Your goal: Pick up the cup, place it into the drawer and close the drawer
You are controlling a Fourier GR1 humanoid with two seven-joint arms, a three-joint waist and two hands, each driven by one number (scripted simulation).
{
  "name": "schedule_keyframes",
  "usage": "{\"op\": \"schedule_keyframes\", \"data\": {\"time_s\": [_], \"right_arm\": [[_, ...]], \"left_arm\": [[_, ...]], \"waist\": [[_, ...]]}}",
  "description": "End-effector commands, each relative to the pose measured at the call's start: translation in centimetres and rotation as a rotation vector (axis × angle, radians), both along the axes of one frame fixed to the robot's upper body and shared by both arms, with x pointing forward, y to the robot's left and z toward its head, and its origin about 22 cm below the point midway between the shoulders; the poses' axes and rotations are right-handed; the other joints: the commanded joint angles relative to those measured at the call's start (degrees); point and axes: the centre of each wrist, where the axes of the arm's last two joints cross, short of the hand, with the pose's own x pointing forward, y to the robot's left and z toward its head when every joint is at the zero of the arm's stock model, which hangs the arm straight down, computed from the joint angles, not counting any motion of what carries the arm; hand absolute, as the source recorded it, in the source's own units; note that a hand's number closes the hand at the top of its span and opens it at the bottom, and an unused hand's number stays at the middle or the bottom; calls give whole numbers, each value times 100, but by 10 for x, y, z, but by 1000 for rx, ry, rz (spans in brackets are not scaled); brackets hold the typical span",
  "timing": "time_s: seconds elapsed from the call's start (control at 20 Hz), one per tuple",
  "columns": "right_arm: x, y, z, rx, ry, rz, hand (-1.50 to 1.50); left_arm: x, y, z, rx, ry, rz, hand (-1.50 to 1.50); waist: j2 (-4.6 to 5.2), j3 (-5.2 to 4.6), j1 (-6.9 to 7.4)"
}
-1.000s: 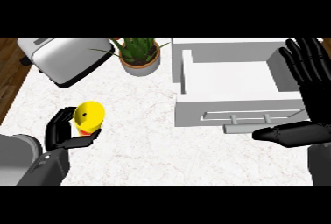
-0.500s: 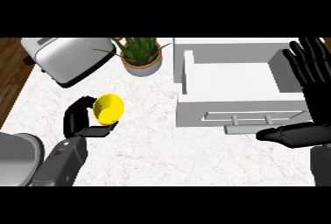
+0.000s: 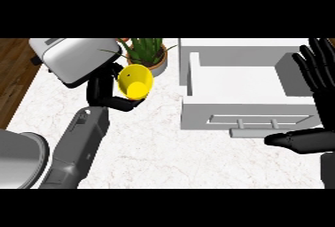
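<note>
My left hand (image 3: 104, 95) is curled round a yellow cup (image 3: 135, 81) and holds it above the counter, tilted so its open mouth faces me. It hangs left of the open white drawer (image 3: 235, 77), in front of the toaster and the plant. The drawer's inside is bare white, and its front panel carries a grey handle (image 3: 262, 131). My right hand (image 3: 321, 71) stands open with fingers up at the view's right edge, over the drawer's right side.
A silver toaster (image 3: 72, 57) stands at the back left. A potted green plant (image 3: 147, 53) sits just behind the cup. A wooden floor strip (image 3: 13, 84) runs along the marble counter's left edge.
My left arm has carried the cup up and to the right, from the counter's left-middle towards the plant and the drawer. The cup has tilted its mouth towards me. The right hand stayed put.
</note>
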Motion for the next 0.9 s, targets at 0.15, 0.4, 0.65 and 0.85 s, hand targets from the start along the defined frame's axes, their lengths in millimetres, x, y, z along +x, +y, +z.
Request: {"op": "schedule_keyframes", "data": {"time_s": [0.15,0.4,0.65,0.85], "right_arm": [[6,12,-8,-6,-5,-18,-150],[4,7,-13,2,-7,-11,-150],[1,-6,0,-20,-11,6,-150],[8,2,-8,-15,-16,13,-150]], "left_arm": [[19,-71,75,31,-57,-106,150],[34,-106,154,80,-46,-99,150],[43,-148,200,143,5,-51,150],[41,-170,192,197,131,-42,150]], "waist": [[-3,-1,-15],[19,-1,-55],[54,-1,-209],[68,1,-300]]}}
